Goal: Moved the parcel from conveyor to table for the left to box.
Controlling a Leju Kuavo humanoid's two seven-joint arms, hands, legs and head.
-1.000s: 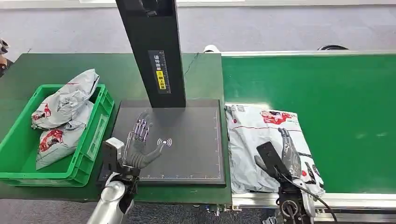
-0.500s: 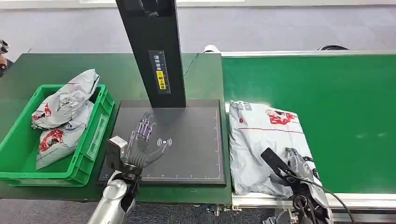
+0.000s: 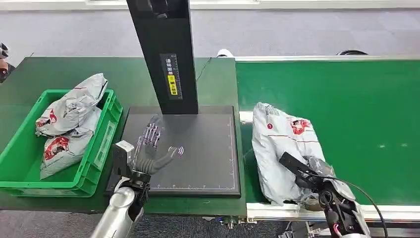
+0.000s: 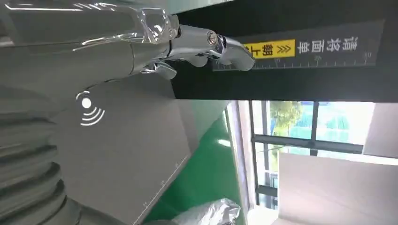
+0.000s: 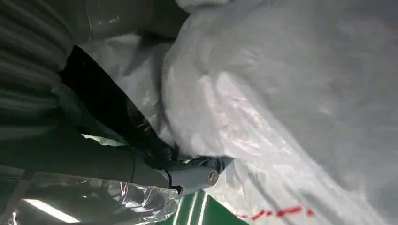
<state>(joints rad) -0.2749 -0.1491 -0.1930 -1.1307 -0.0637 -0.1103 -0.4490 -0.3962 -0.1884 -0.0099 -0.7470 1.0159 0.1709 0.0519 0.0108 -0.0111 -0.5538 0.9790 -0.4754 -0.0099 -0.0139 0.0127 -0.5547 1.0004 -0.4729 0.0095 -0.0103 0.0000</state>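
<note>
The right hand (image 3: 317,173) grasps the near end of the parcel (image 3: 282,148), which is bunched up on the belt (image 3: 346,99), near its near edge; the left hand (image 3: 148,153) hovers released, fingers spread, over the dark pad (image 3: 208,163) on the surface (image 3: 59,69); left of the pad, a green bin (image 3: 99,148) holds two grey bags (image 3: 69,124); a black post (image 3: 166,54) rises behind the pad.

three parcels (image 3: 285,148), one crate (image 3: 101,148), two hands (image 3: 146,156)
</note>
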